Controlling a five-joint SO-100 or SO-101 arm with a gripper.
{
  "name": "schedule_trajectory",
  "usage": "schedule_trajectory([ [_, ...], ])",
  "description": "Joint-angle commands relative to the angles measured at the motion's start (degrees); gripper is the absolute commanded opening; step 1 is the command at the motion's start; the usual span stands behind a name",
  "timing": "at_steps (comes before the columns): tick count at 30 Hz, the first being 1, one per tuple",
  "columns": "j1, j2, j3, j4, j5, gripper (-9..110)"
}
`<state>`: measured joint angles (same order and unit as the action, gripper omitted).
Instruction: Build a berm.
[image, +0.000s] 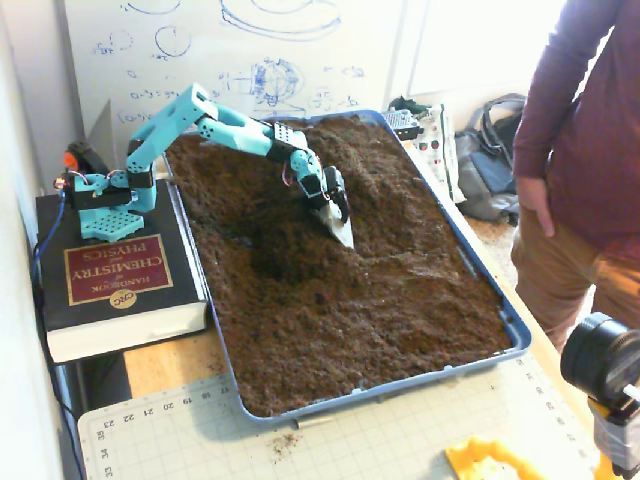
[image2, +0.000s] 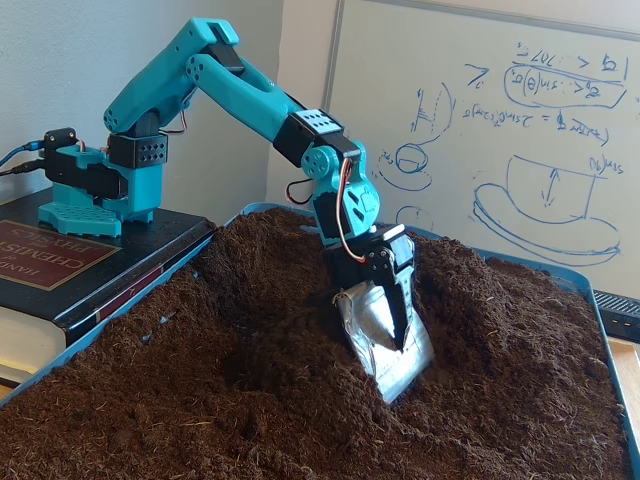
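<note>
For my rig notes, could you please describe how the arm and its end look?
The arm is teal plastic with black servo blocks, and thin red-and-white wires loop near its wrist. The gripper has black jaws carrying a silvery, foil-like scoop blade.

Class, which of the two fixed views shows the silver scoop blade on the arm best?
The low side-on fixed view: the scoop blade appears large, its tip sunk in soil. The high fixed view shows the blade only as a small pale sliver.
</note>
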<state>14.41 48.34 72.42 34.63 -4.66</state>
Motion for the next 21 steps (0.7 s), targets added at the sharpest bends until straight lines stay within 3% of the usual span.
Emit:
schedule_trajectory([
  [1,-0.5,10.9,-6.0,1.2,4.9,0],
  [6,-2.4,11.9,-19.5,1.1,20.4,0],
  [12,-9.1,-0.5,-43.8,1.1,36.7,0],
  [21,-18.8,-30.3,-72.8,1.1,41.6,1],
])
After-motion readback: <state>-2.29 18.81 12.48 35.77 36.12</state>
